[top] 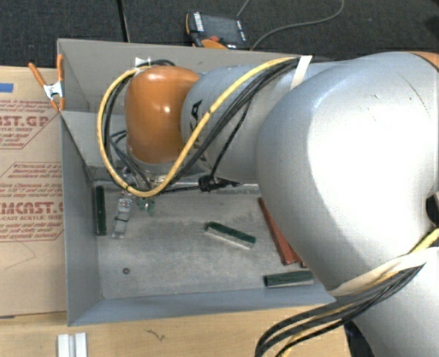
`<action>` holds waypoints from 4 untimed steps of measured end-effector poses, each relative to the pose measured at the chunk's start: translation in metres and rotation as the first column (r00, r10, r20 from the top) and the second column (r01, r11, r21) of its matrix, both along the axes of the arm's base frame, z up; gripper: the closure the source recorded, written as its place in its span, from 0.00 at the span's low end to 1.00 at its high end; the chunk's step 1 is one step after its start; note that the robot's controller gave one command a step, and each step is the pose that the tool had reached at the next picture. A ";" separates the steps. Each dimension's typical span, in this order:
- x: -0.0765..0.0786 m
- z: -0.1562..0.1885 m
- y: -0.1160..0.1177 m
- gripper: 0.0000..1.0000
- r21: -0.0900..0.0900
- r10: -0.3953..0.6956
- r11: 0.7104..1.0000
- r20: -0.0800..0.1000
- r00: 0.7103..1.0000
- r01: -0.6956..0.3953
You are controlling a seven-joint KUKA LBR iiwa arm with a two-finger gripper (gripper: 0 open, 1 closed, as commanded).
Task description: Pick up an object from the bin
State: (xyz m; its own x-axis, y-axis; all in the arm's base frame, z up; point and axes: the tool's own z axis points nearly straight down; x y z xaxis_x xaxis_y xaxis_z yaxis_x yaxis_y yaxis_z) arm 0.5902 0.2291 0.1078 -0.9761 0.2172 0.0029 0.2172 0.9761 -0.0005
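Observation:
My gripper [128, 203] hangs under the orange wrist cover over the left part of the bin floor, close to the back wall. Just to its left, a dark green bar [99, 210] lies lengthwise along the bin's left wall. A second dark green bar [231, 233] lies tilted on the floor in the middle, well to the gripper's right. I see nothing held in the gripper.
A reddish-brown stick [277, 233] lies at the right, partly under the arm. A green bar [288, 279] rests near the front right corner. A small dark speck [126, 271] sits on the floor at front left. The arm and its cables cover the bin's back and right.

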 end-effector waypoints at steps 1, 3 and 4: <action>0.004 0.031 0.004 0.00 0.001 0.088 0.996 0.007 0.996 -0.088; -0.025 0.049 -0.142 0.00 -0.002 -0.022 1.000 0.010 1.000 0.022; -0.063 -0.042 -0.197 0.00 -0.001 0.148 0.989 -0.004 0.989 -0.148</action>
State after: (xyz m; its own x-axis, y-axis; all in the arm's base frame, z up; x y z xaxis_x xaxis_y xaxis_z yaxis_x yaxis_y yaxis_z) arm 0.5270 0.0324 0.0661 -0.9975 0.0708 0.0067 0.0708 0.9975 -0.0025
